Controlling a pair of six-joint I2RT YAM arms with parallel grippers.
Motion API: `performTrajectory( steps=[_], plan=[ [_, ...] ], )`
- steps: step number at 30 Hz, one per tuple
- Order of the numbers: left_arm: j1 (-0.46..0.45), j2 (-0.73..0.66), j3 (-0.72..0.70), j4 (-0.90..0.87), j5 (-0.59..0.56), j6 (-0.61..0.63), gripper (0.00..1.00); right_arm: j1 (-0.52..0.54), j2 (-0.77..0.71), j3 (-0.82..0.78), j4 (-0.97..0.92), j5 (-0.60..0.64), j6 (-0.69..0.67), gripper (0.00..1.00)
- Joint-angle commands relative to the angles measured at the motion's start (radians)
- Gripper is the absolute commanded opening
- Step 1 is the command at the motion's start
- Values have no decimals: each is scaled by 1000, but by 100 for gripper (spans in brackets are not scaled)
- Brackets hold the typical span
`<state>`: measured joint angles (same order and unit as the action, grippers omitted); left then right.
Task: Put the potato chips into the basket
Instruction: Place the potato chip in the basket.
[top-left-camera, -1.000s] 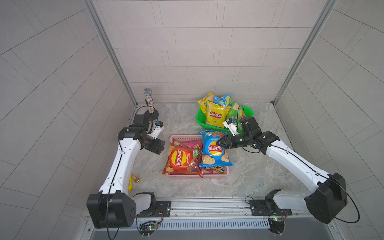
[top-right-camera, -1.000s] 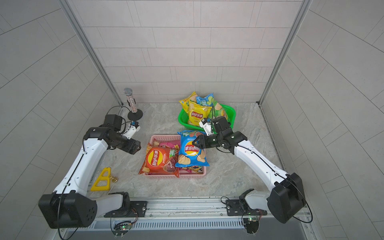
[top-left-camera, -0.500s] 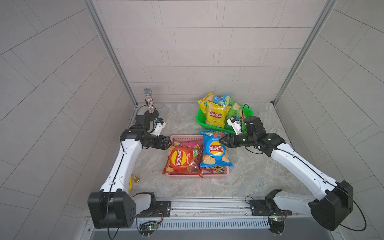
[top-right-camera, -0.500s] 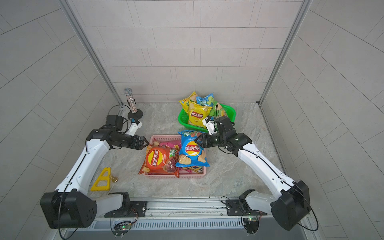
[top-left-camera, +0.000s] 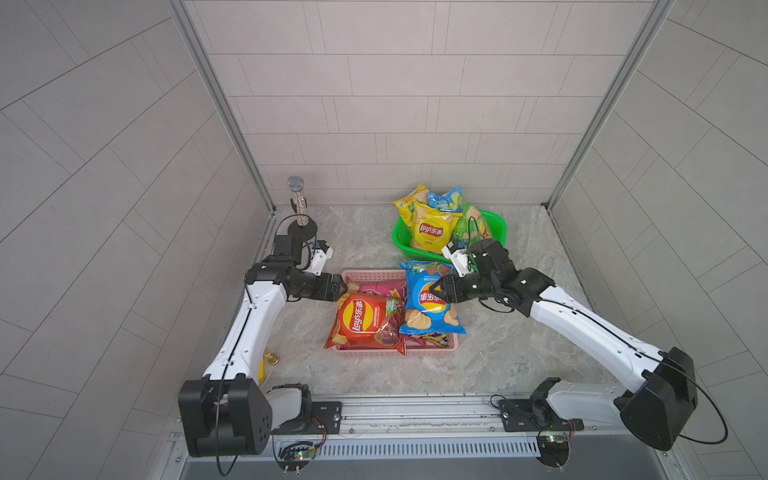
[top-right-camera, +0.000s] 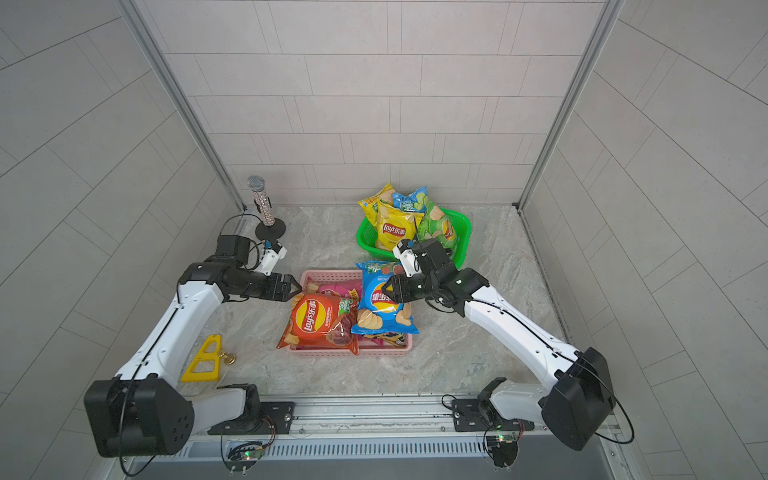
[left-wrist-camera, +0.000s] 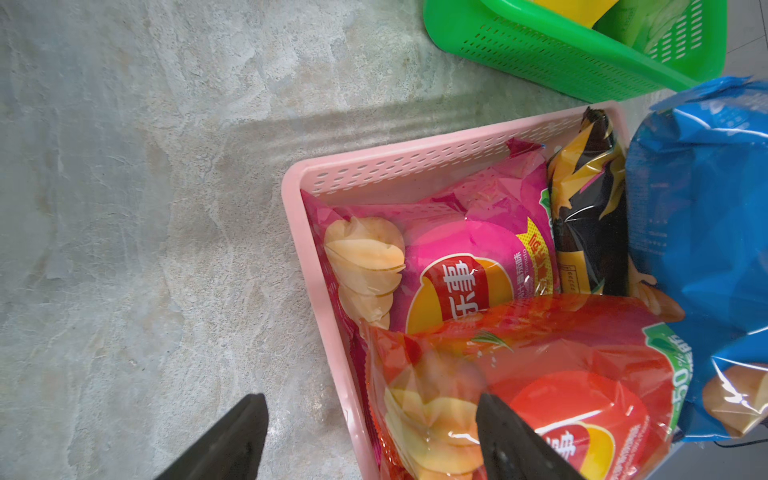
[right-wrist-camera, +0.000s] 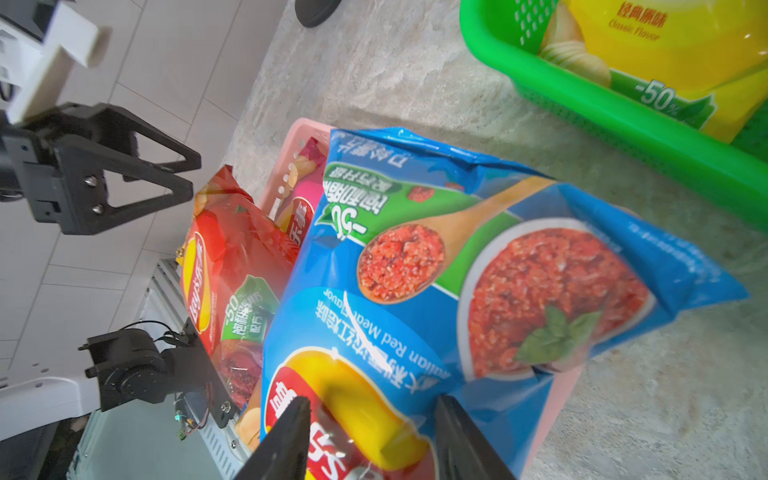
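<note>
A pink basket (top-left-camera: 395, 355) at mid-table holds an orange-red bag of potato chips (top-left-camera: 365, 320), with magenta (left-wrist-camera: 469, 249) and black (left-wrist-camera: 590, 208) bags underneath. A blue bag (top-left-camera: 428, 307) lies tilted over the basket's right side. My right gripper (top-left-camera: 434, 289) (right-wrist-camera: 374, 400) is shut on it, its fingers pinching the bag's puffy face near the logo. My left gripper (top-left-camera: 343, 286) (left-wrist-camera: 370, 399) stands open, level with the basket's left rim. Its jaws straddle that rim and the orange-red bag's corner without gripping either.
A green basket (top-left-camera: 494, 226) at the back right holds yellow (top-left-camera: 432, 230), green and blue chip bags. A glittery microphone (top-left-camera: 298, 199) stands on its base at the back left. A yellow triangular piece (top-right-camera: 203, 359) and a small brass object (top-left-camera: 272, 357) lie front left.
My left gripper has swung right, from beside the basket to its left rim. The right gripper and the blue bag have stayed in place while that arm's elbow shifted a little.
</note>
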<state>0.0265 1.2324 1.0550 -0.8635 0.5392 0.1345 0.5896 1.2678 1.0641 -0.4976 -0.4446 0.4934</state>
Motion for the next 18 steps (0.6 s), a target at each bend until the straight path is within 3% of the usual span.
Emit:
performTrajectory(
  steps=[1,18],
  plan=[
    [4,-8,-10,11,-4,-4,86,26,17,-26,-26,65,-15,53],
    [5,-5,-8,14,-9,-6,86,38,-54,-17,-74,131,-37,56]
  ],
)
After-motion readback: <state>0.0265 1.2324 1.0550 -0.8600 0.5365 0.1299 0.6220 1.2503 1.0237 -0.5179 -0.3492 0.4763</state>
